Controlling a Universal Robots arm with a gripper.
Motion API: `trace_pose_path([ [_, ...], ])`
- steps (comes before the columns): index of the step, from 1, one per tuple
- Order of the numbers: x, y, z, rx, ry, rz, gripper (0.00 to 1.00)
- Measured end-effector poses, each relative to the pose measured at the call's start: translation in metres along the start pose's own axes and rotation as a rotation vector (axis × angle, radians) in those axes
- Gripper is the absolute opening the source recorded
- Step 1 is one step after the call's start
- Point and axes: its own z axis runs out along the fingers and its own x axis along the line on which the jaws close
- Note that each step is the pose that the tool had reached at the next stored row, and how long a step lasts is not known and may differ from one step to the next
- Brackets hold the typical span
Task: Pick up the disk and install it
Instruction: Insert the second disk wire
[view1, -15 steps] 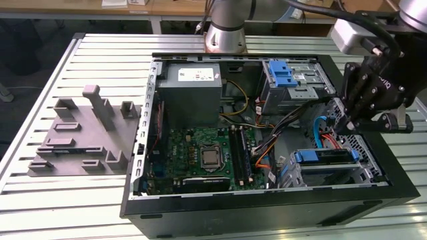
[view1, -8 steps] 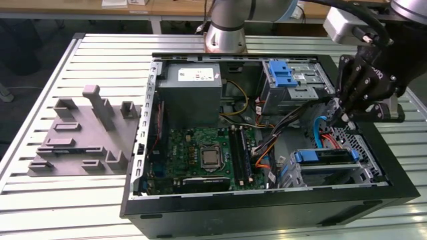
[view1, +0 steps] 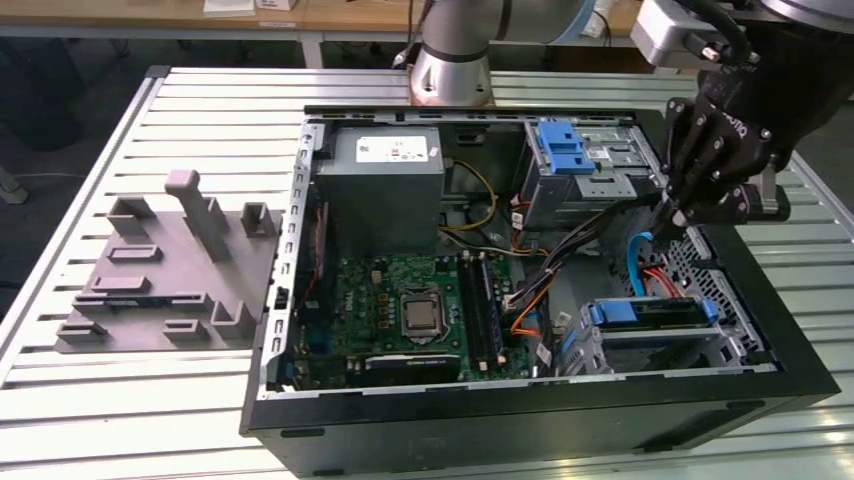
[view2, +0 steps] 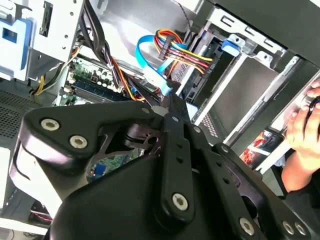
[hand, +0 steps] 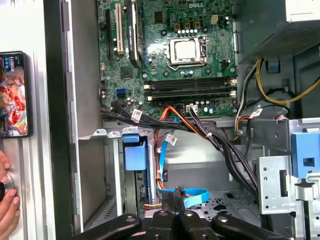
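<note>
Exterior view: your gripper (view1: 671, 222) hangs inside the open computer case (view1: 534, 420), fingertips pinched together on the blue cable, just above the cable bundle (view1: 587, 235). The disk (view1: 654, 313) sits edge-up in the drive cage (view1: 694, 345), below the jaws and apart from them. First wrist view has the disk (hand: 132, 152) just off the closed tips, not touching.

A slatted metal table (view1: 80, 400) fills the exterior view. Beyond its far edge stands a wooden workbench (view1: 334, 15) on pale legs, with dark floor (view1: 54, 120) off the far-left corner.
</note>
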Motion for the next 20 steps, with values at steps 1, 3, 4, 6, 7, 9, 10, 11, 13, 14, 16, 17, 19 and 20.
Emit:
trace_pose_path([
  [1, -0.0019, 0.0001, 0.0007, 0.0002, 0.0026, 0.000, 0.11],
  [3, -0.0047, 0.0003, 0.0025, 0.0005, 0.0054, 0.000, 0.17],
  [4, -0.0058, 0.0003, 0.0040, 0.0005, 0.0058, 0.000, 0.17],
  [6, -0.0076, 0.0003, 0.0066, 0.0006, 0.0067, 0.000, 0.17],
  [7, -0.0082, 0.0004, 0.0080, 0.0006, 0.0072, 0.000, 0.17],
  [9, -0.0089, 0.0003, 0.0105, 0.0007, 0.0089, 0.000, 0.17],
  [10, -0.0090, 0.0003, 0.0118, 0.0008, 0.0100, 0.000, 0.17],
  [11, -0.0091, 0.0003, 0.0133, 0.0010, 0.0112, 0.000, 0.17],
  [13, -0.0092, 0.0003, 0.0158, 0.0017, 0.0144, 0.000, 0.17],
  [14, -0.0093, 0.0002, 0.0167, 0.0018, 0.0156, 0.000, 0.17],
  [16, -0.0093, 0.0002, 0.0176, 0.0021, 0.0183, 0.000, 0.17],
  [17, -0.0093, 0.0002, 0.0180, 0.0023, 0.0198, 0.000, 0.17],
  [19, -0.0093, 0.0002, 0.0187, 0.0026, 0.0232, 0.000, 0.17],
  [20, -0.0092, 0.0002, 0.0189, 0.0028, 0.0251, 0.000, 0.17],
])
